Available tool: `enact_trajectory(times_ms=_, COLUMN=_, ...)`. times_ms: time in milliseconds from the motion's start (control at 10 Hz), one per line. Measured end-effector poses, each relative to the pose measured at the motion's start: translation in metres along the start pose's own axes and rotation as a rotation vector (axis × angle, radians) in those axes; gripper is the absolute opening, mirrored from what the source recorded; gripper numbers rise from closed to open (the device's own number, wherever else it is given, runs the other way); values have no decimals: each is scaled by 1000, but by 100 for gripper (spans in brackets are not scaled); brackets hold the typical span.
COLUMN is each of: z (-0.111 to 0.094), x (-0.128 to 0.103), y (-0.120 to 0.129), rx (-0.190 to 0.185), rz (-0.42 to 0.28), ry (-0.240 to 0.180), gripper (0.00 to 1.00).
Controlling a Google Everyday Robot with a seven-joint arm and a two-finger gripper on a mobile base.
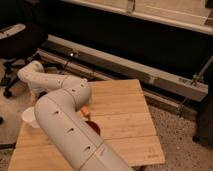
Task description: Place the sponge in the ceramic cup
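Observation:
The ceramic cup (28, 116) is a small white cup standing at the left edge of the wooden table (125, 112), half hidden by my arm. My white arm (65, 125) rises from the bottom of the view, bends over the table's left part and reaches back to the left above the cup. The gripper is hidden at the far end of the arm, somewhere beyond the table's back left corner. The sponge is out of view.
A sliver of an orange thing (86, 110) and a dark red bowl (94, 128) peek out beside the arm. A black office chair (20, 37) stands at the back left. A metal rail (130, 67) runs along the wall behind the table.

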Motion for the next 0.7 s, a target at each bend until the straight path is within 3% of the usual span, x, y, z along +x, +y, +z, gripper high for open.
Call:
enact_trajectory(times_ms=200, z=2, x=1, y=0, rx=5, rz=0, ry=8, gripper=61)
enact_trajectory(times_ms=400, z=3, x=1, y=-1, rx=18, rz=3, ry=21, gripper=46)
enact_trajectory(times_ms=700, z=-12, x=-8, y=-5, rx=40, rz=17, ry=8, gripper=14)
